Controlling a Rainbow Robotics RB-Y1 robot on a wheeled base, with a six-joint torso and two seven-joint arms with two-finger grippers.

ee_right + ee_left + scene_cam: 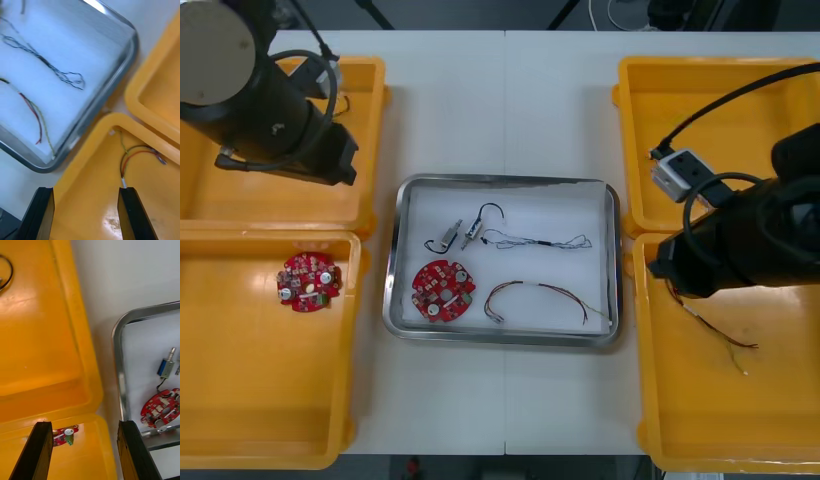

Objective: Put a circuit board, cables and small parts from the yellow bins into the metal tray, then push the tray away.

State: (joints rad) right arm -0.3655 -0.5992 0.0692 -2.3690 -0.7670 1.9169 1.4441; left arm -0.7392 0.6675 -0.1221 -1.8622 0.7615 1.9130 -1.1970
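Observation:
The metal tray (pixel 610 210), white inside, lies mid-table. It holds a red circuit board (pixel 443 290), small metal parts (pixel 450 237), a black cable (pixel 491 209), a twisted dark cable (pixel 540 241) and a red and yellow cable (pixel 535 295). My right gripper (pixel 86 212) is open over the near right bin's (pixel 740 440) corner, beside the tray's rim (pixel 112 88). Another red and yellow cable (pixel 129 155) lies just ahead of its fingers. My left gripper (pixel 84 448) is open above the far left bin, holding nothing.
A second circuit board (pixel 308 281) rests in the near left bin (pixel 240 400). A small metal part with a black lead (pixel 6 272) lies in the far left bin (pixel 370 120). The far right bin (pixel 640 100) sits behind my right arm (pixel 750 235). Bare table lies beyond the tray.

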